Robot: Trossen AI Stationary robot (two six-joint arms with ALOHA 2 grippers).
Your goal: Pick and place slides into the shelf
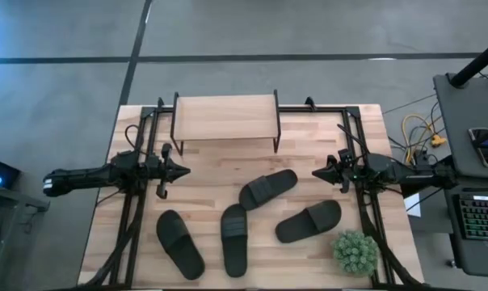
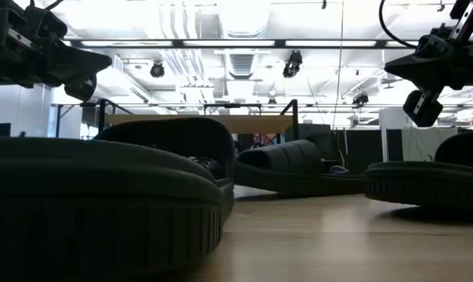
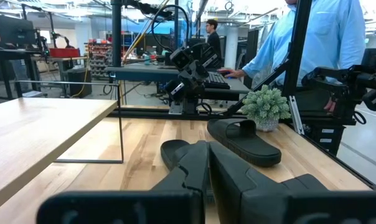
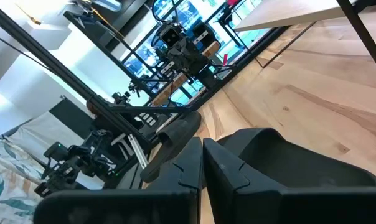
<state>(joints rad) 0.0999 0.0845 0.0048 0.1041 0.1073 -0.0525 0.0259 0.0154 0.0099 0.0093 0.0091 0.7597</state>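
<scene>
Four black slides lie loose on the front half of the table (image 1: 365,121), none on the shelf (image 1: 225,119). The shelf stands at the table's back edge, centred, its light plank top bare and the space under it open between thin black legs. Slide one (image 1: 268,189) lies nearest the shelf, angled, just in front of the shelf's right leg; slide two (image 1: 234,239) lies lengthwise below it, their ends almost touching. Slide three (image 1: 179,243) sits to the left, near the front edge, tilted; slide four (image 1: 309,221) sits to the right, just beside a small green plant (image 1: 355,251) at the front right corner. Each is all black, with a wide strap over a flat oval sole. Open wood runs between the shelf and the slides, and along both sides inside the arm frames. The left gripper (image 1: 179,170) hovers left of the slides, pointing inward, fingers pressed together, holding nothing. The right gripper (image 1: 318,173) hovers opposite it, pointing inward, fingers likewise together and empty. Beyond the table, a person in a light blue shirt (image 3: 319,34) stands at a desk.
</scene>
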